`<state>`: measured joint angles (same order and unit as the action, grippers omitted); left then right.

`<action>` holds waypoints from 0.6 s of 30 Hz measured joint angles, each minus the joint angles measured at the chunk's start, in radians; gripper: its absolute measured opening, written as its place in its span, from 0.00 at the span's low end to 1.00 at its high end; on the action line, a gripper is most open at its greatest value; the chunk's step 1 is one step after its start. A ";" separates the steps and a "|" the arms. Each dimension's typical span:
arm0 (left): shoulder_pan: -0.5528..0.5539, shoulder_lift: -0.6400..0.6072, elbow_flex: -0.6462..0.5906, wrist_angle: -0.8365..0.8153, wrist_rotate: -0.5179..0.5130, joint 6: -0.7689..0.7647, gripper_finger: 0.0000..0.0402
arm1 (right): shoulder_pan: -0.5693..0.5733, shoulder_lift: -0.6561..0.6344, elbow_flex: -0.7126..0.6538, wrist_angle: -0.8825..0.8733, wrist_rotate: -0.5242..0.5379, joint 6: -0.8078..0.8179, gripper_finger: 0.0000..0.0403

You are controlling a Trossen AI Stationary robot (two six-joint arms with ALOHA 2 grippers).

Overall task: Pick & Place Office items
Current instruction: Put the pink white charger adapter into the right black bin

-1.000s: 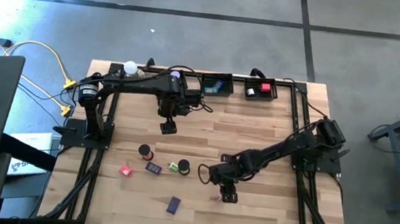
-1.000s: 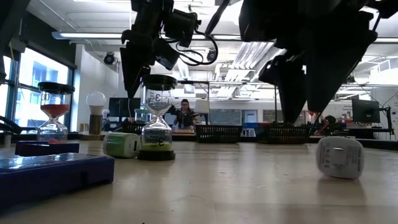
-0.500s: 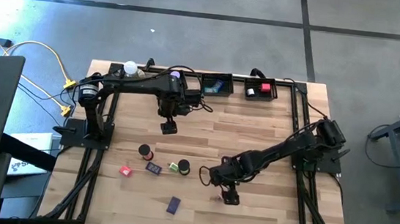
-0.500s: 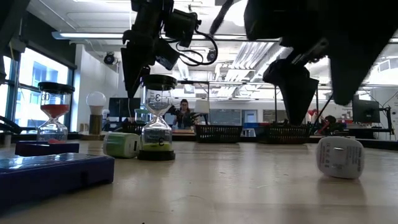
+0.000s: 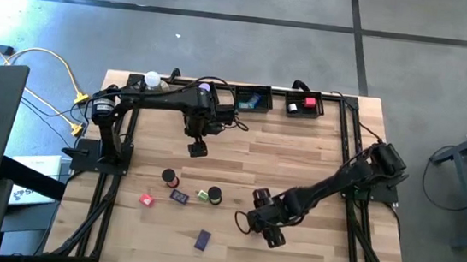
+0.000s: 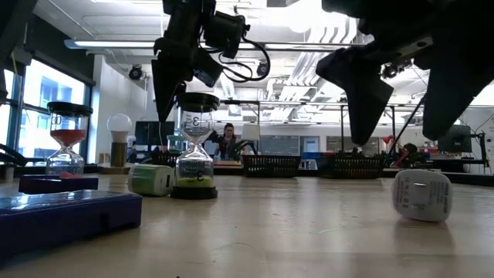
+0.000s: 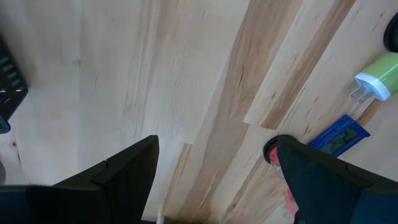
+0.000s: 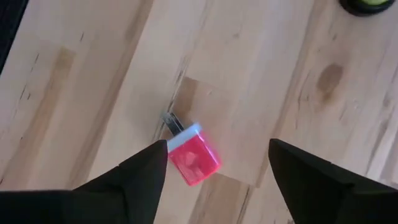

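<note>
While a few items are already sitting in the trays (image 5: 254, 99) at upper centre, the right gripper (image 5: 269, 235) is hovering, jaws apart, over a pink plug (image 8: 194, 158), with five more (image 5: 179, 196) waiting lower left.

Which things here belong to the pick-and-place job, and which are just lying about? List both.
Job: pink plug block, green plug block, blue block, purple block, sand timer, black tray.
Lying about: white bulb, yellow cables.

Pale matt wood table (image 5: 301, 146); glossy pink plug (image 8: 193, 158)
</note>
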<state>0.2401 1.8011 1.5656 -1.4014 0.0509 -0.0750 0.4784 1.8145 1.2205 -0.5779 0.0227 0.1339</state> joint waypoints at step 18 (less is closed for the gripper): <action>-0.001 0.000 0.000 -0.001 0.000 -0.038 0.79 | 0.035 0.026 -0.030 0.038 -0.025 0.003 0.62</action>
<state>0.2390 1.8015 1.5658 -1.4027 0.0513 -0.1135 0.5137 1.8408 1.1902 -0.5401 -0.0021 0.1373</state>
